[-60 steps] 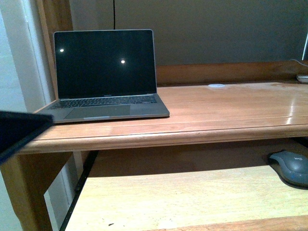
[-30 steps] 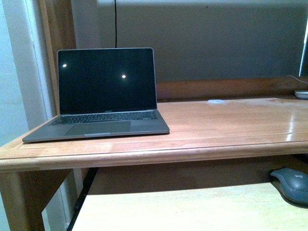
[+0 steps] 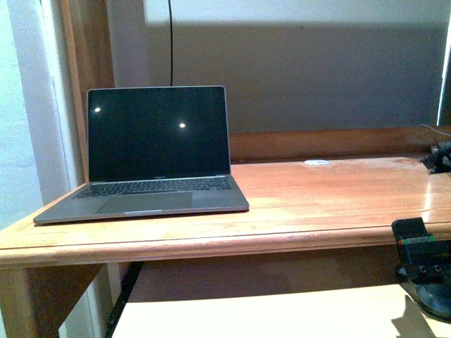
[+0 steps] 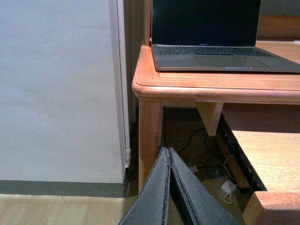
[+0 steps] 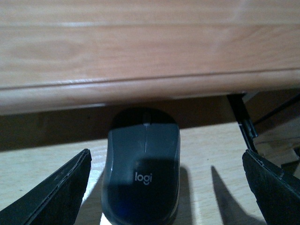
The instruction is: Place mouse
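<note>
On the left end of the reddish wooden worktop (image 3: 338, 197), open laptop (image 3: 151, 151), screen black with two light glints. Behind it a grey wall (image 3: 317, 70) with a thin black cable (image 3: 170, 42) hanging down. A raised wooden back rail runs along the worktop's rear. Small white disc (image 3: 317, 163) near that rail. Below the worktop's front edge a pale pull-out shelf (image 3: 268, 313). The left wrist view shows a plain pale wall, wood floor and loose cables under the desk.

Versus half a second ago: the front view sits higher, with more wall and the laptop lower in frame. The right arm now fills the low right corner where the mouse lay in plain sight.

Mouse (image 5: 143, 173): dark grey, domed, seam down the middle, white "logi" mark. It lies flat on the pale shelf at the right side, its far end tucked under the worktop's lip. Mostly hidden in the front view.

Right hand (image 5: 166, 157): spread wide, one finger each side of the mouse, gaps both sides, gripping nothing.

Left hand (image 4: 168, 154): fingers pressed together, empty, low by the desk leg.
</note>
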